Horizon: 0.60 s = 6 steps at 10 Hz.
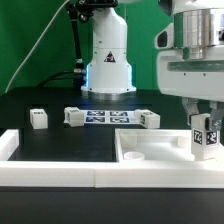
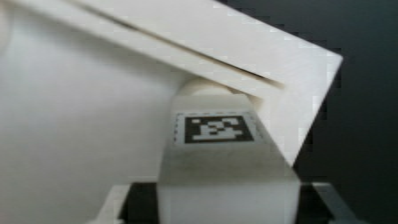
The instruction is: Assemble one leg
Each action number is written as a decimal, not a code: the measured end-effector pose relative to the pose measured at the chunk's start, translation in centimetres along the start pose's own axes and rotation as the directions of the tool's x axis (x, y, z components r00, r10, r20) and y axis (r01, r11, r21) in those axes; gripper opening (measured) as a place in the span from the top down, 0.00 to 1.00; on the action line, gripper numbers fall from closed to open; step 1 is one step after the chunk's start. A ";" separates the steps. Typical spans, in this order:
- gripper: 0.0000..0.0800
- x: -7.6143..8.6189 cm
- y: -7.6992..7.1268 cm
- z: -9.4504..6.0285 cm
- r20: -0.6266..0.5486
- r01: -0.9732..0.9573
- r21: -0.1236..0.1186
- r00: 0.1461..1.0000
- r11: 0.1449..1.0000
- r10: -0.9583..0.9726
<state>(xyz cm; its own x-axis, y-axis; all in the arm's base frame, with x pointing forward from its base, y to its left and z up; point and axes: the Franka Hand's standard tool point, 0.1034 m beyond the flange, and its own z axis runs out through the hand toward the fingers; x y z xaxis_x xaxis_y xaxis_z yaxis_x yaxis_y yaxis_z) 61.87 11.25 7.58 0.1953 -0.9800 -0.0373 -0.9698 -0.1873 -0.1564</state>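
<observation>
Now your gripper (image 1: 205, 128) clamps the leg (image 1: 205, 137) upright inside the tray-like tabletop (image 1: 150, 152), near its corner.

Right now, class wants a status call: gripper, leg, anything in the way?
Gripper shut on the leg. Leg upright over the white tabletop, at its corner. Three more legs lie loose behind, clear of the path.

We see a white leg (image 1: 204, 137) (image 2: 221, 160) bearing a black-and-white square tag. The tabletop (image 1: 150, 150) (image 2: 107, 110) is plain white, as are the border bars (image 1: 60, 172). Three more white legs (image 1: 38, 119) with black-and-white tags lie on the black table (image 1: 60, 140), beside the white, tag-patterned marker board (image 1: 112, 118). Behind, we see a green backdrop (image 1: 40, 40).
</observation>
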 end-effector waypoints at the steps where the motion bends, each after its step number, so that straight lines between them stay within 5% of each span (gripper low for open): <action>1: 0.63 -0.4 0.0 0.0 -0.006 -0.147 0.005 0.989 0.989 0.147; 6: 0.63 -0.3 0.1 0.0 0.025 -0.540 0.000 0.842 0.842 0.539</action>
<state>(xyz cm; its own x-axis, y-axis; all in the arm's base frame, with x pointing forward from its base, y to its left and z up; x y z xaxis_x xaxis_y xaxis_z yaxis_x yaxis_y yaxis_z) 61.68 11.54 7.52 -0.3551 -0.9242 -0.1401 -0.9219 0.3711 -0.1115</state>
